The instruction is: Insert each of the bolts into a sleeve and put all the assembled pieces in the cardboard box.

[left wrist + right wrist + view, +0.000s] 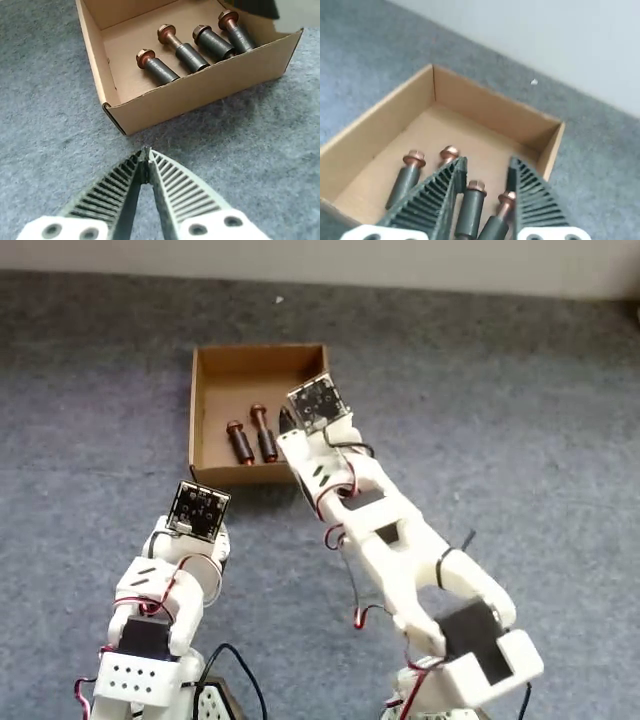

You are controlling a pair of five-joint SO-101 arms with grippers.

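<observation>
The cardboard box (205, 390) sits open on the grey carpet at the back of the scene. Several assembled pieces, copper-headed bolts in dark sleeves, lie side by side on its floor (156, 66) (470, 207). My right gripper (487, 172) hangs open over the box's near right part, above two of the pieces, with nothing between its fingers. In the high view the right arm's head (318, 405) covers that side of the box. My left gripper (146, 155) is shut and empty, low over the carpet just in front of the box's near wall (210, 90).
Grey carpet (520, 420) spreads all around the box. A pale wall (560, 45) rises behind it. Cables trail beside both arm bases (235, 665).
</observation>
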